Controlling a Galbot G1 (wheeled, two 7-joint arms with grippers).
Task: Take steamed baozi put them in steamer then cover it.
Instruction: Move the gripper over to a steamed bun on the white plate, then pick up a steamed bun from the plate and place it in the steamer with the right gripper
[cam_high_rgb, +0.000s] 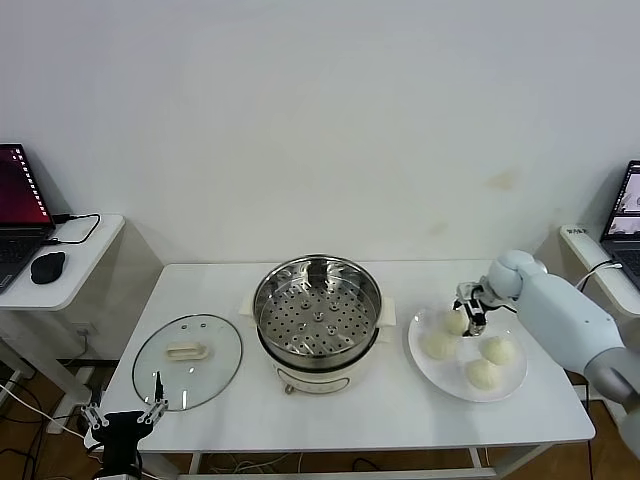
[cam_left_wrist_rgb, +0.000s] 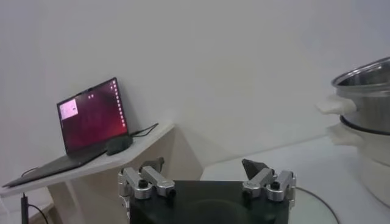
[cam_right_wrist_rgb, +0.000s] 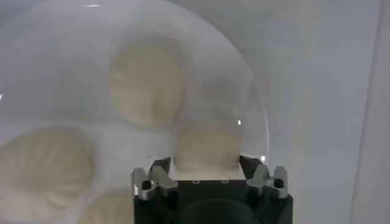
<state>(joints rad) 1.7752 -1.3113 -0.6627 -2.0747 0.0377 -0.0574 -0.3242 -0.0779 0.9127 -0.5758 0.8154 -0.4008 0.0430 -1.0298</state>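
Four off-white baozi lie on a white plate (cam_high_rgb: 424, 368) at the table's right: one under my right gripper (cam_high_rgb: 457, 323), the others at the left (cam_high_rgb: 438, 346), right (cam_high_rgb: 497, 350) and front (cam_high_rgb: 482, 373). My right gripper (cam_high_rgb: 470, 316) is lowered over the rear baozi (cam_right_wrist_rgb: 205, 146), open, with a finger on each side of it. The steel steamer (cam_high_rgb: 317, 300) stands empty in the table's middle on its cream base (cam_high_rgb: 312, 379). The glass cover (cam_high_rgb: 215, 365) lies flat left of it, handle (cam_high_rgb: 186, 351) up. My left gripper (cam_high_rgb: 125, 411) is parked open at the front left edge.
A side desk (cam_high_rgb: 85, 262) at the left holds a laptop (cam_high_rgb: 18, 215) and a mouse (cam_high_rgb: 47, 267). Another laptop (cam_high_rgb: 625, 220) stands at the far right. In the left wrist view the steamer (cam_left_wrist_rgb: 365, 91) rises at one side.
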